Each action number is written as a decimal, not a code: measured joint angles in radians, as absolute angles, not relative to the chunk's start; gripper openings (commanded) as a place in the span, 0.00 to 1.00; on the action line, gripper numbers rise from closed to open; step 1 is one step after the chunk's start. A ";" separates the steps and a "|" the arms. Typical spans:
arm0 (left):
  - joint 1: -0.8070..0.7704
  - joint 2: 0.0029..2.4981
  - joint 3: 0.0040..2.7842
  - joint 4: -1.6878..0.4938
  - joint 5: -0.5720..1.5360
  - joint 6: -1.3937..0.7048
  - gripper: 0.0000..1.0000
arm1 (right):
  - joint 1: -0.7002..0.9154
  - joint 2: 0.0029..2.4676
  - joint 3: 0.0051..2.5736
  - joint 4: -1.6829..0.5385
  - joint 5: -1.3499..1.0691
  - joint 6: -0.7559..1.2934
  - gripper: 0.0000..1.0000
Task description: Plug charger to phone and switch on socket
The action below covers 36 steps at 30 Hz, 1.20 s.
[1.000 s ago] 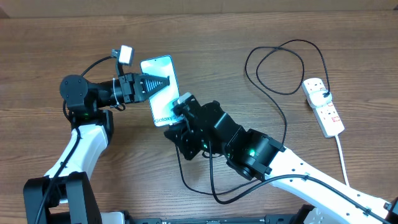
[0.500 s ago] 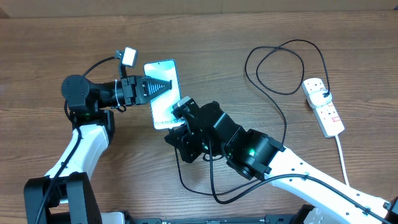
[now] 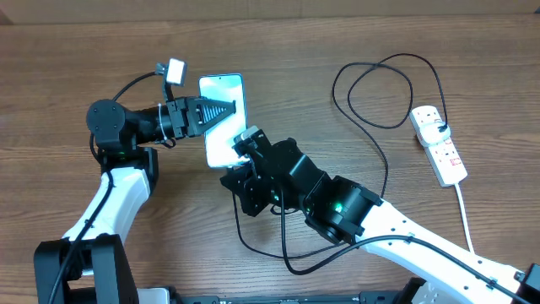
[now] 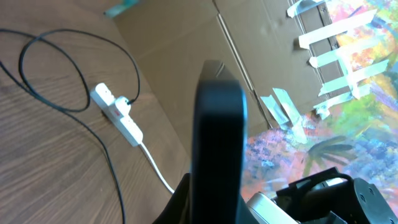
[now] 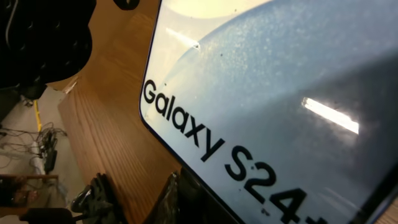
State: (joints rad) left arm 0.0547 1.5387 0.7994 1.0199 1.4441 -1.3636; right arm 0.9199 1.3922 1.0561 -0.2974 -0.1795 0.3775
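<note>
The left gripper (image 3: 226, 111) clamps the phone (image 3: 223, 88) at ten o'clock. The right gripper (image 3: 245, 146), its grip unclear, sits at the phone's lower end. The charger (image 3: 334, 89) looks plugged into the socket (image 3: 442, 145) at three o'clock. Connecting the phone and switching on likely remain.

The wooden table (image 3: 67, 67) carries the looped black charger (image 3: 335, 87) and the white socket (image 3: 443, 150).

the phone (image 3: 221, 139) glows pale blue and white, with black "galaxy s24+" lettering and dark edges. the charger (image 3: 387, 169) is thin and black. at the right of the frame the socket (image 3: 440, 148) is white with red switches. the table (image 3: 295, 42) is brown wood grain.
</note>
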 measured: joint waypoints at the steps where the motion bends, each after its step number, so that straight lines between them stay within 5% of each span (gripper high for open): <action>1: 0.049 1.539 0.799 1.021 1.439 -1.359 0.04 | 0.920 1.389 1.057 -0.307 -0.173 0.376 0.11; 3: 0.035 1.539 0.799 1.020 1.432 -1.357 0.04 | 0.920 1.373 1.058 -0.336 -0.160 0.371 0.29; 9: 0.002 1.539 0.797 1.016 1.430 -1.327 0.04 | 0.918 1.280 1.101 -0.466 -0.153 0.369 0.56; 16: -0.064 1.539 0.786 0.894 1.408 -1.292 0.04 | 0.899 1.196 1.130 -0.565 -0.125 0.373 1.00; 24: -0.227 1.554 0.780 0.298 1.178 -0.976 0.04 | 0.896 1.032 1.132 -0.707 -0.089 0.369 1.00; 36: -0.233 1.940 0.945 0.131 1.140 -0.583 0.04 | 0.896 0.992 1.133 -0.870 0.013 0.368 1.00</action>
State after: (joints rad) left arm -0.2333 1.9404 0.9447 0.1307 1.1397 -0.5827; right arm 0.8955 0.9924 1.1332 -0.8696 0.0128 0.3683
